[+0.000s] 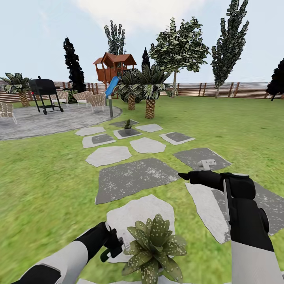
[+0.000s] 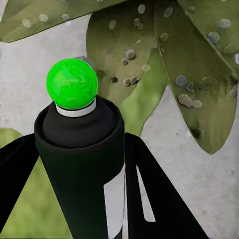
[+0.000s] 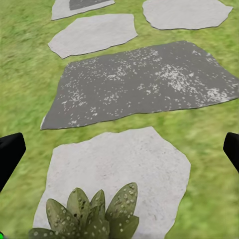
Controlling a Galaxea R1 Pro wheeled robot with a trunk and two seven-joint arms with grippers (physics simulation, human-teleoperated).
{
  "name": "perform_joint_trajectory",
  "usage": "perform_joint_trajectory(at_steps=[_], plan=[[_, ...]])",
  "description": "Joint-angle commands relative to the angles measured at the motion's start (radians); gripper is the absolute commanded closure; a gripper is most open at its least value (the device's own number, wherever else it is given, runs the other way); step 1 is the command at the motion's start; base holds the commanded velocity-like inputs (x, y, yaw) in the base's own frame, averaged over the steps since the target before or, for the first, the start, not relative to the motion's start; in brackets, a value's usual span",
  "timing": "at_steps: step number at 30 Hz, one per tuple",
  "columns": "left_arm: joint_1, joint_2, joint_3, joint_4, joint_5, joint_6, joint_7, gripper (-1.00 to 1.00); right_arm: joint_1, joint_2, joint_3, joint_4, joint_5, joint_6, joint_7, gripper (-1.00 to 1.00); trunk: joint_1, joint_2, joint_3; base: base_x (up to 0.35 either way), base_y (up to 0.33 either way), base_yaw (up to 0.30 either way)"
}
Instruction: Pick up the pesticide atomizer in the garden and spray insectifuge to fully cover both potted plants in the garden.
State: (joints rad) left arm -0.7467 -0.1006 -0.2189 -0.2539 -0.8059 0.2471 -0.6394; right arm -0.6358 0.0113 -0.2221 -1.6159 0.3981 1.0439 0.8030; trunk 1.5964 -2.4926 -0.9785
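Left tool (image 1: 114, 242) beside near potted plant (image 1: 154, 244).

Near potted plant (image 1: 154, 246) cut by bottom edge — pot hidden; far plant (image 1: 127, 124) tiny.

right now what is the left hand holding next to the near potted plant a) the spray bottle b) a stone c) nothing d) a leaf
a: the left hand is shut on the pesticide atomizer, its green end close to the speckled leaves of the near potted plant.

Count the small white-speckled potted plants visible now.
2. One speckled green rosette sits on the pale stepping stone beside the left gripper; another small plant stands on a distant grey stone, too small to confirm speckles.
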Motion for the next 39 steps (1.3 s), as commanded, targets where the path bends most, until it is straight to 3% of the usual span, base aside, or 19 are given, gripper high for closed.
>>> perform_joint_trajectory(at_steps=[1,5,7,8,10,11,13,14,15,16,19,22,25,29,31,33,34,36,39], plan=[[0.000,0.002,0.002,-0.002,-0.001,0.006,-0.005,1.00,-0.001,0.001,-0.002,-0.001,0.010,0.003,0.011,-1.00,0.000,0.000,-0.001,0.000,0.000,0.000],[0.002,0.020,0.012,-0.003,0.008,-0.013,-0.003,1.00,0.001,0.002,0.002,-0.001,0.009,0.003,0.011,-1.00,0.000,0.000,-0.001,0.000,0.000,0.000],[0.005,0.048,0.034,-0.004,0.054,-0.062,-0.005,1.00,0.004,0.002,0.005,-0.001,0.009,0.003,0.011,-1.00,0.000,0.000,-0.001,0.000,0.000,0.000],[0.015,0.100,0.087,-0.011,0.169,-0.155,-0.018,1.00,0.007,0.004,0.011,-0.001,0.009,-0.003,0.012,-1.00,0.000,0.000,-0.001,0.000,0.000,0.000],[0.033,0.150,0.148,-0.017,0.300,-0.257,-0.063,1.00,0.013,0.006,0.016,-0.001,0.009,-0.035,0.014,-1.00,0.000,0.000,-0.001,0.000,0.000,0.000],[0.042,0.172,0.195,-0.018,0.384,-0.295,-0.096,1.00,0.018,0.007,0.017,-0.001,0.008,-0.059,0.014,-1.00,0.000,0.000,-0.001,0.000,0.000,0.000],[0.056,0.213,0.335,-0.020,0.596,-0.316,-0.172,1.00,0.031,0.006,0.018,-0.001,0.008,-0.087,0.013,-1.00,0.000,0.000,-0.001,0.000,0.000,0.000],[0.074,0.247,0.402,-0.035,0.697,-0.315,-0.246,1.00,0.035,0.006,0.018,-0.001,0.008,-0.098,0.013,-1.00,0.000,0.000,-0.001,0.000,0.000,0.000],[0.080,0.258,0.419,-0.043,0.720,-0.312,-0.275,1.00,0.037,0.006,0.019,-0.001,0.008,-0.100,0.013,-1.00,0.000,0.000,-0.001,0.000,0.000,0.000],[0.094,0.288,0.476,-0.093,0.796,-0.255,-0.412,1.00,0.040,0.009,0.021,-0.001,0.008,-0.107,0.013,-1.00,0.000,0.000,-0.001,0.000,0.000,0.000],[0.117,0.299,0.516,-0.189,0.848,-0.132,-0.545,1.00,0.072,0.011,0.044,-0.001,0.008,-0.153,0.013,-1.00,0.000,0.000,-0.001,0.000,0.000,0.000],[0.148,0.300,0.553,-0.221,0.916,-0.103,-0.584,1.00,0.089,0.012,0.051,-0.001,0.008,-0.188,0.013,-1.00,0.000,0.000,-0.001,0.000,0.000,0.000],[0.199,0.295,0.565,-0.323,0.948,-0.098,-0.635,1.00,0.094,0.013,0.052,-0.001,0.008,-0.194,0.013,-1.00,0.000,0.000,-0.001,0.000,0.000,0.000],[0.289,0.210,0.555,-0.612,0.951,-0.101,-0.695,1.00,0.094,0.016,0.055,-0.001,0.005,-0.187,0.053,-1.00,0.000,0.000,-0.001,0.000,0.000,0.000],[0.315,0.190,0.517,-0.703,0.947,-0.124,-0.715,1.00,0.094,0.016,0.054,-0.001,0.004,-0.185,0.189,-1.00,0.000,0.000,-0.001,0.000,0.000,0.000],[0.323,0.187,0.478,-0.733,0.943,-0.136,-0.723,1.00,0.094,0.016,0.052,-0.001,0.004,-0.181,0.258,-1.00,0.000,0.000,-0.001,0.000,0.000,0.000],[0.327,0.186,0.443,-0.745,0.922,-0.138,-0.724,1.00,0.094,0.017,0.057,-0.001,0.004,-0.175,0.284,-1.00,0.000,0.000,-0.001,0.000,0.000,0.000],[0.331,0.184,0.415,-0.754,0.895,-0.145,-0.719,1.00,0.093,0.018,0.107,-0.001,0.004,-0.170,0.302,-1.00,0.000,0.000,-0.001,0.000,0.000,0.000],[0.332,0.182,0.400,-0.765,0.886,-0.168,-0.723,1.00,0.094,0.017,0.199,-0.001,0.005,-0.150,0.308,-1.00,0.000,0.000,-0.001,0.000,0.000,0.000]])
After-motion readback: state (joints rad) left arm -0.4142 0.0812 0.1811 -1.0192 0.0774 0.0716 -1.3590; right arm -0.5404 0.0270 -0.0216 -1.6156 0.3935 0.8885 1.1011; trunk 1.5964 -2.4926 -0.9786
